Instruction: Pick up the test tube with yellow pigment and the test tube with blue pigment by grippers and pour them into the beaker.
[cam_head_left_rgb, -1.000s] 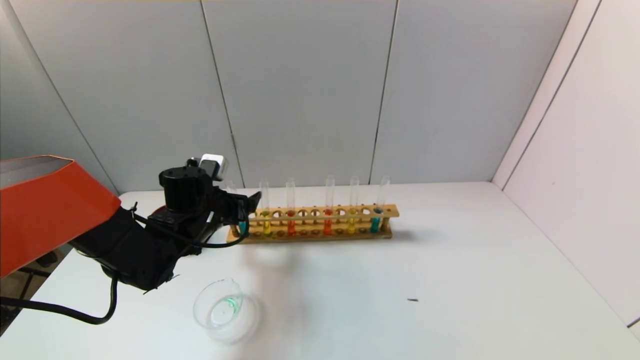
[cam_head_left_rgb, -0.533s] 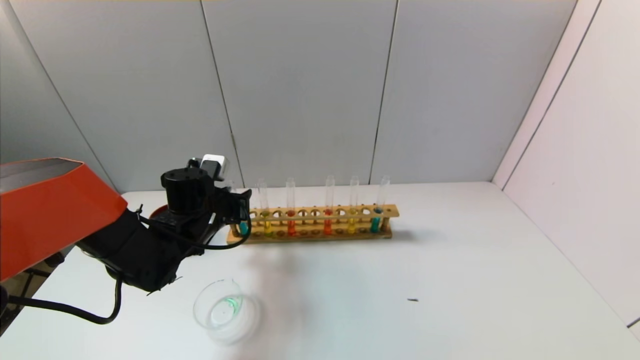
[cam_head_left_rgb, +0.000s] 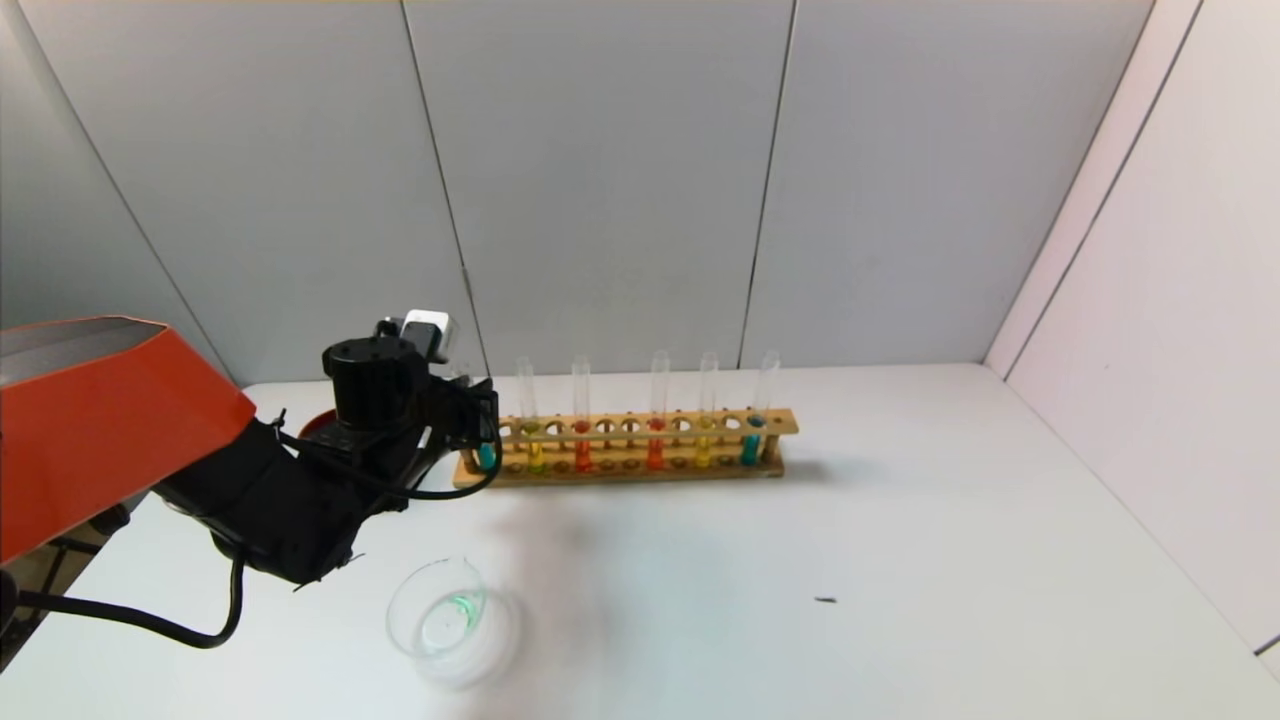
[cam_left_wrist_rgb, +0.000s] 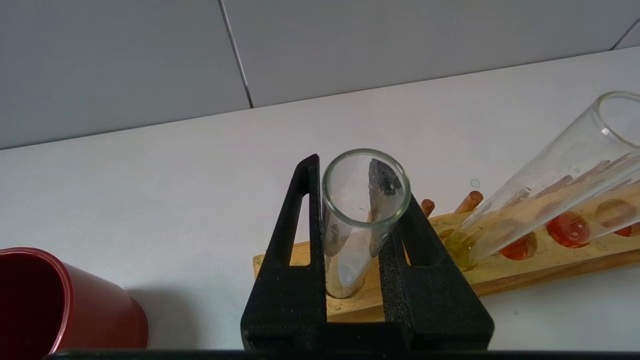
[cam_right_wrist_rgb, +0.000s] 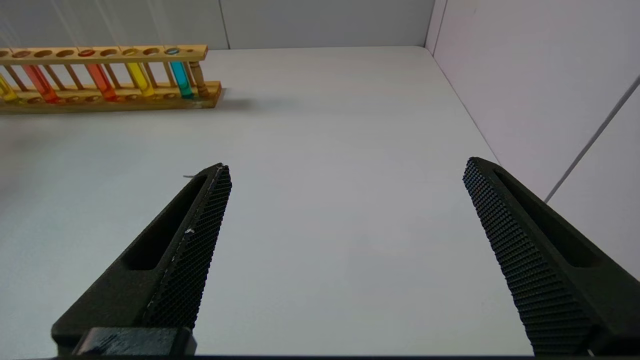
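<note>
My left gripper (cam_head_left_rgb: 487, 425) is at the left end of the wooden rack (cam_head_left_rgb: 640, 470), and its two black fingers (cam_left_wrist_rgb: 300, 250) are closed tight on the glass of the blue test tube (cam_head_left_rgb: 486, 452) that stands in the rack's end hole. From my left wrist I look straight down into the open mouth of that tube, pinched between the pads, its round base low in the rack. The yellow test tube (cam_head_left_rgb: 533, 452) stands two holes along from it, upright. A second yellow tube (cam_head_left_rgb: 703, 445) and a second blue tube (cam_head_left_rgb: 750, 443) stand near the rack's right end, with two orange-red tubes (cam_head_left_rgb: 583, 450) between. The beaker (cam_head_left_rgb: 440, 612) sits on the white table (cam_head_left_rgb: 900, 560) nearer to me, well apart from the rack, with a green trace inside. A dark red cup (cam_left_wrist_rgb: 55, 305) stands left of the rack. My right gripper (cam_right_wrist_rgb: 345, 200) hangs above the bare table, its fingers spread wide and holding nothing.
</note>
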